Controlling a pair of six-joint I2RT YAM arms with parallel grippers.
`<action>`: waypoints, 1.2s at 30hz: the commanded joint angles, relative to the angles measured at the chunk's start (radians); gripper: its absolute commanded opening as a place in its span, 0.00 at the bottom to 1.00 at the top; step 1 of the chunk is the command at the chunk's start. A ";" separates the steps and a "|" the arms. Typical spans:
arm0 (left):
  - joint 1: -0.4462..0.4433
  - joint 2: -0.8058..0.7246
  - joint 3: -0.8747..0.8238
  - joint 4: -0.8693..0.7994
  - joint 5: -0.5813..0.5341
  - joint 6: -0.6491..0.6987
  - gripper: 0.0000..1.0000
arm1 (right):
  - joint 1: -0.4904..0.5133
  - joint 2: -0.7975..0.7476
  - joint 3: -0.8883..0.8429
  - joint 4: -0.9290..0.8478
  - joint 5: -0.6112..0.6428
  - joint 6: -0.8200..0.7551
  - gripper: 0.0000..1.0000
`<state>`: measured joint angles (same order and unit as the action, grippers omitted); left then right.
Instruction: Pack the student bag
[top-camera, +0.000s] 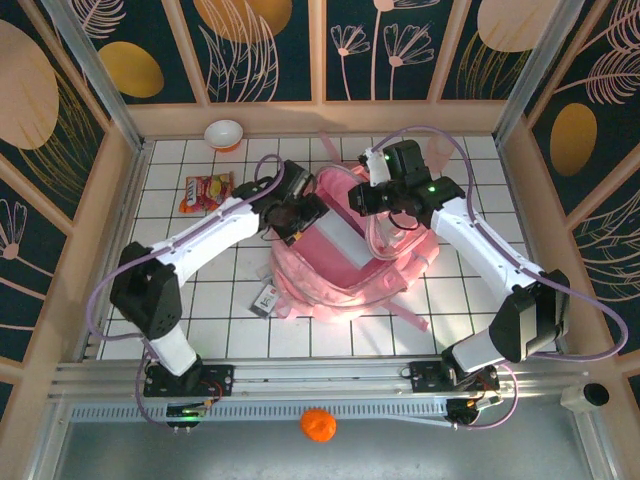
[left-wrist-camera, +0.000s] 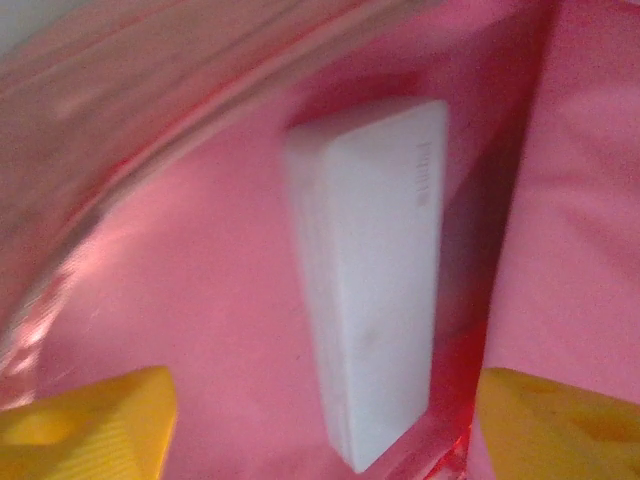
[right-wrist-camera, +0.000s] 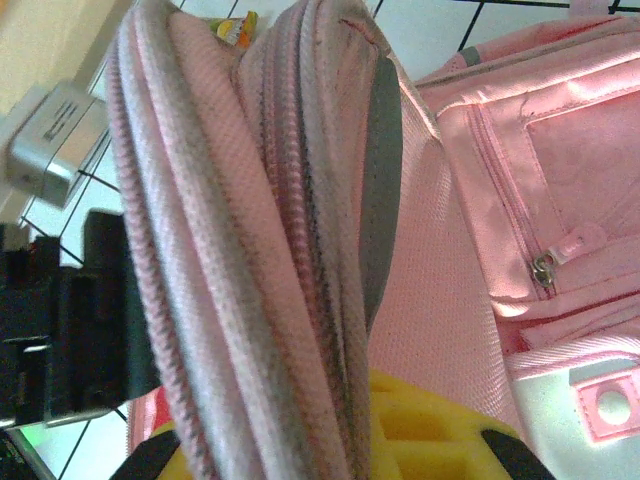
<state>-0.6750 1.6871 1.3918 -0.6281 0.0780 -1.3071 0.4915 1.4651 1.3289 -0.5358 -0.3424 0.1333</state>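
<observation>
Soft pink student bag (top-camera: 332, 290), unzipped, flat, central

White oblong box (left-wrist-camera: 375, 280) lies on the student bag (left-wrist-camera: 190, 290) pink lining; left gripper (left-wrist-camera: 320, 430) yellow fingertips (left-wrist-camera: 90, 420) spread wide either side of the box's near end, not touching it.

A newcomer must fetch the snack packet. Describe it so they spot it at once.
Start at the big pink student bag mid-table, then look up-left past the left arm. The snack packet lies flat on white tiles near a white bowl; it alone is red and yellow.
</observation>
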 joint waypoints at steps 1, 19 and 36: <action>0.000 -0.096 -0.124 0.096 0.027 -0.004 0.66 | -0.004 -0.058 0.031 0.076 -0.056 0.027 0.00; -0.012 -0.001 -0.213 0.460 0.102 0.083 0.37 | -0.006 -0.104 0.003 0.142 -0.099 0.054 0.00; -0.061 0.260 -0.094 0.636 0.120 0.070 0.25 | -0.021 -0.110 0.039 0.143 -0.106 0.053 0.00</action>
<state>-0.7288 1.9110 1.2495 -0.0486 0.1741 -1.2449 0.4744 1.4216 1.3128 -0.5285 -0.3759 0.1646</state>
